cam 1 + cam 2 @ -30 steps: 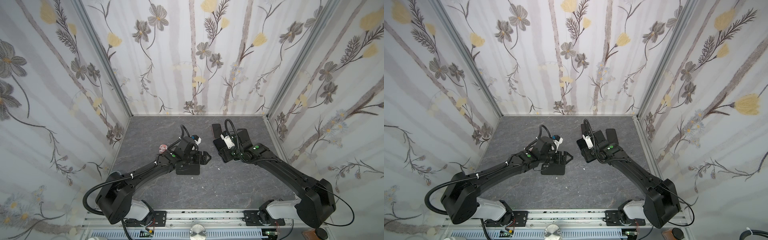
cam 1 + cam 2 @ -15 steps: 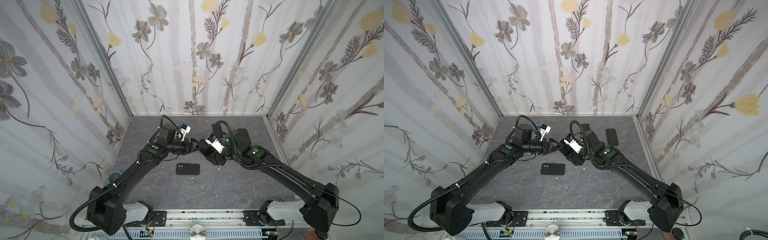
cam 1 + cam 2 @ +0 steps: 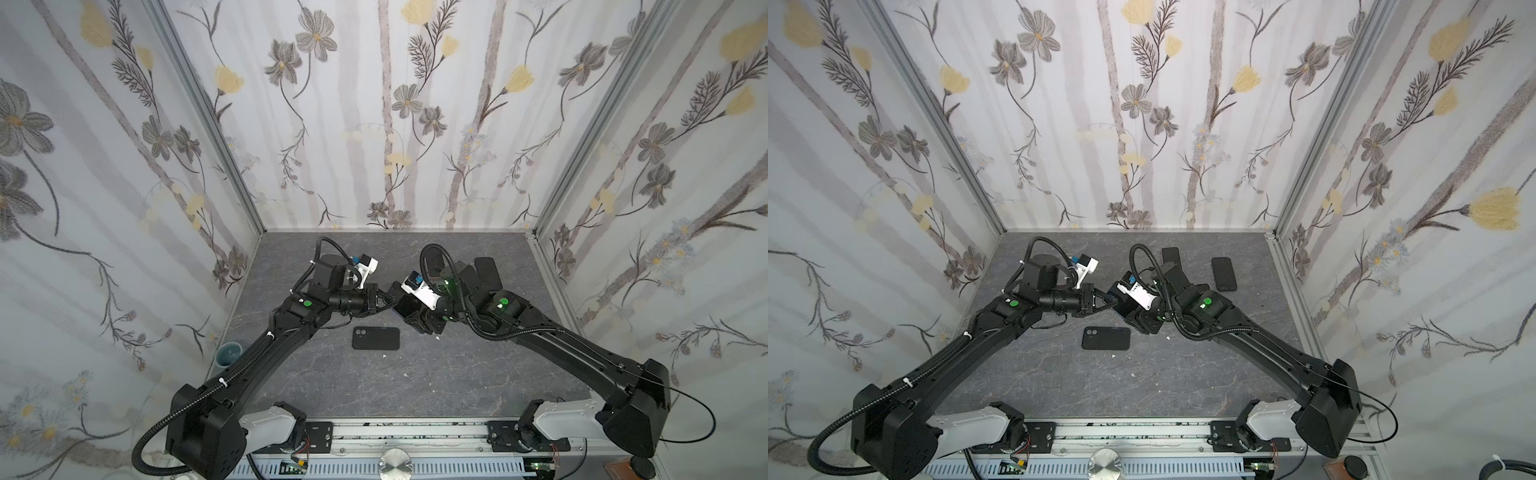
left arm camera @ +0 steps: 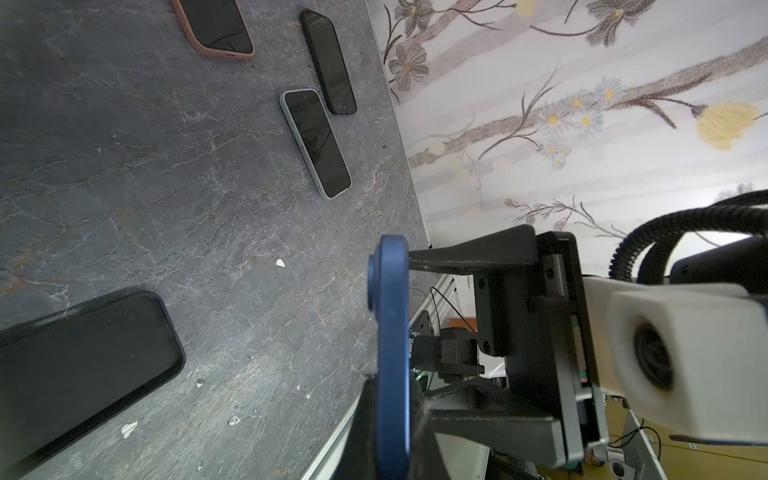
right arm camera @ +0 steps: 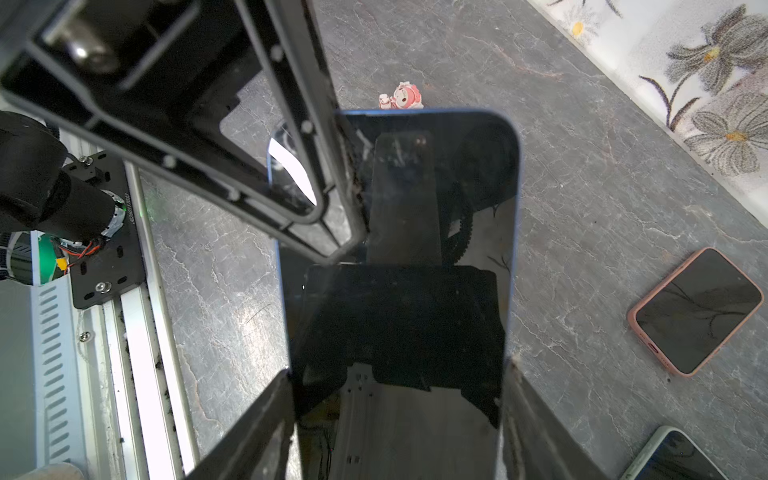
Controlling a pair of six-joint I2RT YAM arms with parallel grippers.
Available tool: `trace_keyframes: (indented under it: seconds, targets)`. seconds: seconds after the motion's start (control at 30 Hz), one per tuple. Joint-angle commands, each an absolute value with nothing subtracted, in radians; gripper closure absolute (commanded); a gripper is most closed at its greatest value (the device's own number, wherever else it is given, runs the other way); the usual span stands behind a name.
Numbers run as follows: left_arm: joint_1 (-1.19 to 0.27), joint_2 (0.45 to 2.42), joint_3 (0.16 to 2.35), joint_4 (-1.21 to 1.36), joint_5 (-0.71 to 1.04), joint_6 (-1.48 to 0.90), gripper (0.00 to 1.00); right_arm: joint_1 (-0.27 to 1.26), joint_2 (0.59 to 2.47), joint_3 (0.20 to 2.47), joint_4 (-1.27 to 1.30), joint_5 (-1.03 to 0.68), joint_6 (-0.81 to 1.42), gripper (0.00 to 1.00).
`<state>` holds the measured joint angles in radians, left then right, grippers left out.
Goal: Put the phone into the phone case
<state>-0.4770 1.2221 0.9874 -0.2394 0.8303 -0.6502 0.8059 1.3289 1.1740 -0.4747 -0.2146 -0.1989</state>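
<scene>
Near the case, left end effector and right end effector clamp the phone.

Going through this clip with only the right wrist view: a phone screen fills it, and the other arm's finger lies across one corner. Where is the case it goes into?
Observer: In both top views the black phone case lies flat on the table. Nothing touches it, and it sits just in front of where the two arms meet.
Operator: Is the left gripper really pinching the phone?
Observer: Yes. In the left wrist view the left gripper is closed across the thickness of the blue phone, one finger on each face.
Operator: I see two other phones. Any more?
Observer: One more. A black phone lies beside the pale-cased phone, on its wall side.
</scene>
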Motion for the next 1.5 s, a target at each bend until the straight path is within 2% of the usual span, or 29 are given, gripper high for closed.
trace_keyframes:
  seconds: [0.0, 0.13, 0.3, 0.4, 0.57, 0.63, 0.73, 0.8, 0.9, 1.07, 1.2, 1.43, 1.47]
  targets:
    - [-0.473, 1.210, 0.989, -0.185, 0.820, -0.665, 1.00, 0.808, 1.310, 1.174, -0.390, -0.179, -0.181, 0.32]
    - [-0.448, 1.185, 1.008, -0.140, 0.768, -0.703, 1.00, 0.808, 1.272, 1.172, -0.313, -0.091, -0.122, 0.12]
    - [-0.404, 1.082, 1.005, 0.052, 0.662, -0.771, 1.00, 0.799, 1.181, 1.178, -0.177, 0.007, 0.017, 0.00]
    - [-0.398, 1.029, 0.981, 0.244, 0.637, -0.816, 1.00, 0.745, 1.111, 1.148, -0.046, -0.036, 0.150, 0.00]
    - [-0.398, 0.966, 0.907, 0.626, 0.660, -0.895, 1.00, 0.589, 0.995, 0.997, 0.326, -0.288, 0.488, 0.01]
    - [-0.398, 0.945, 0.890, 0.709, 0.645, -0.897, 1.00, 0.551, 0.993, 0.988, 0.425, -0.421, 0.571, 0.11]
    - [-0.397, 0.930, 0.878, 0.761, 0.611, -0.894, 1.00, 0.545, 1.038, 1.051, 0.445, -0.576, 0.623, 0.25]
    - [-0.398, 0.929, 0.865, 0.822, 0.619, -0.917, 1.00, 0.546, 1.072, 1.080, 0.500, -0.691, 0.673, 0.29]
    - [-0.398, 0.935, 0.850, 0.886, 0.647, -0.949, 1.00, 0.546, 1.096, 1.074, 0.645, -0.793, 0.771, 0.30]
    - [-0.399, 0.937, 0.821, 0.933, 0.670, -0.986, 1.00, 0.553, 1.127, 1.095, 0.645, -0.821, 0.786, 0.41]
    - [-0.399, 0.931, 0.807, 0.941, 0.680, -0.988, 1.00, 0.566, 1.155, 1.111, 0.643, -0.845, 0.783, 0.45]
    - [-0.400, 0.936, 0.798, 0.928, 0.695, -0.981, 1.00, 0.607, 1.197, 1.135, 0.683, -0.880, 0.790, 0.75]
    - [-0.400, 0.937, 0.798, 0.925, 0.698, -0.979, 1.00, 0.610, 1.201, 1.136, 0.686, -0.879, 0.791, 0.75]
